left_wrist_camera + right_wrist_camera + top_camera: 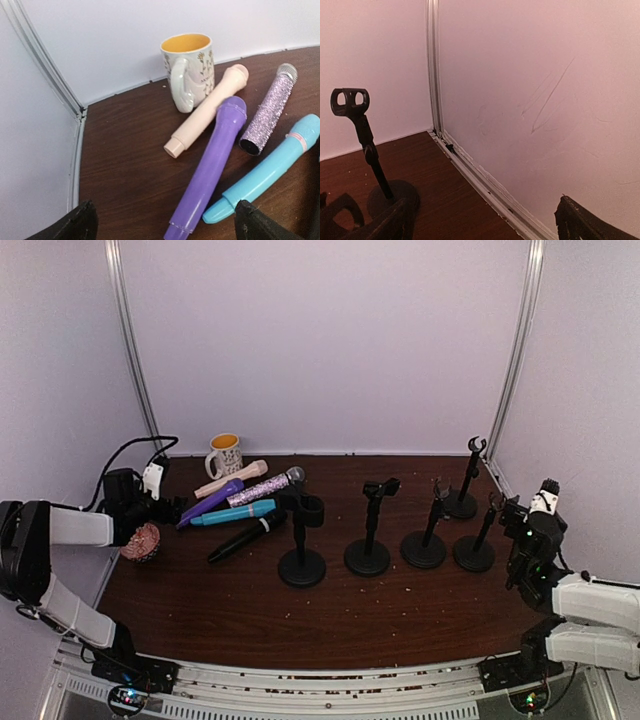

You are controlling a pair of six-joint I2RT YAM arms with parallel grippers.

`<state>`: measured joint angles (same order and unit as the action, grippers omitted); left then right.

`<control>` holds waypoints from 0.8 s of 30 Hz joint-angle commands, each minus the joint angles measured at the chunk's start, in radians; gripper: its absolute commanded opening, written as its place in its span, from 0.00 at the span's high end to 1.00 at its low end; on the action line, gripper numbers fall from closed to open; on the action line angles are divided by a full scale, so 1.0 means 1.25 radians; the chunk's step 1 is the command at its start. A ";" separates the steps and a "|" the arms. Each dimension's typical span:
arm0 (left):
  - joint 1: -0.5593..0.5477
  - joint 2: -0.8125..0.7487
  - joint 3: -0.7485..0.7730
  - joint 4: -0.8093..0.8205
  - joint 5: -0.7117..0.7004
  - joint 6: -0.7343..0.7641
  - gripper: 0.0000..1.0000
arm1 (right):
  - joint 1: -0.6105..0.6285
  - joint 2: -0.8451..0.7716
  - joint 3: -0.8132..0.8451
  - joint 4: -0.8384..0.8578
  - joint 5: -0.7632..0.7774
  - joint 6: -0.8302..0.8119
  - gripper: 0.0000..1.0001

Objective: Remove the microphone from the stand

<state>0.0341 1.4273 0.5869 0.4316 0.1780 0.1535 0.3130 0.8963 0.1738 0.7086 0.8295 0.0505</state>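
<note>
White booth walls [330,340], dark brown worktop [400,630].

Five stands [424,550] are on it, and none visibly carries a microphone. The microphones all lie loose just ahead of the left tool [167,227]: beige microphone [207,110], purple microphone [210,165], glitter microphone [267,112] and teal microphone [270,172]. The black microphone [240,538] lies beyond them, beside the stand nearest that tool [302,565]. Judgement: the removal looks done.

Left tool: fingers spread wide, empty. Right tool [487,222]: also wide and empty, close against the side wall, with the stands on its inner side.

Risks:
- With no loaded stand in sight, a further grasp could pick the wrong target.
- The left tool sits just short of round-bodied microphones. A forward move could roll the purple or teal one, or push the beige one into the mug [192,70].
- The right tool has little room. An inward sweep could clip the close-set stands and tip one on its small round base.

Views:
- The top view alone shows every stand, the black microphone and a pink round thing [145,542] beside the left tool.
- The left wrist view alone shows the mug's flower print and the glitter microphone's hollow end. It shows no stands.
- The right wrist view alone shows a two-ring clip [350,102] on one stand and scratches on the wall.
</note>
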 commanded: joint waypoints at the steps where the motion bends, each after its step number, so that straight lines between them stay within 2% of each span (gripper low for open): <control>1: 0.023 0.006 -0.016 0.128 -0.064 -0.054 0.02 | -0.016 0.150 0.037 0.174 -0.079 -0.072 0.00; 6: 0.033 -0.028 -0.125 0.287 -0.096 -0.084 0.02 | -0.041 0.299 0.055 0.281 -0.134 -0.061 0.00; 8: 0.032 -0.024 -0.176 0.392 -0.108 -0.089 0.02 | -0.047 0.350 0.052 0.353 -0.153 -0.076 0.00; 9: 0.032 -0.001 -0.207 0.491 -0.108 -0.093 0.02 | -0.052 0.350 0.054 0.349 -0.157 -0.074 0.00; 11: 0.033 -0.013 -0.209 0.444 -0.095 -0.083 0.02 | -0.081 0.330 0.056 0.298 -0.226 -0.035 0.00; 13: 0.034 0.001 -0.205 0.464 -0.091 -0.085 0.02 | -0.116 0.342 0.028 0.333 -0.315 -0.025 0.00; 15: 0.034 -0.005 -0.203 0.457 -0.093 -0.084 0.02 | -0.122 0.397 -0.009 0.485 -0.399 -0.069 0.00; 17: 0.034 -0.006 -0.204 0.454 -0.093 -0.086 0.02 | -0.124 0.365 0.028 0.358 -0.400 -0.048 0.00; 21: 0.033 -0.005 -0.206 0.460 -0.098 -0.085 0.02 | -0.141 0.368 0.043 0.334 -0.418 -0.036 0.00; 24: 0.033 -0.003 -0.207 0.465 -0.096 -0.086 0.02 | -0.141 0.376 0.036 0.370 -0.420 -0.043 0.00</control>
<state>0.0666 1.4208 0.3218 0.9405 0.0650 0.0574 0.1432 1.3636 0.2043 1.1355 0.3588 -0.0116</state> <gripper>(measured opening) 0.978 0.999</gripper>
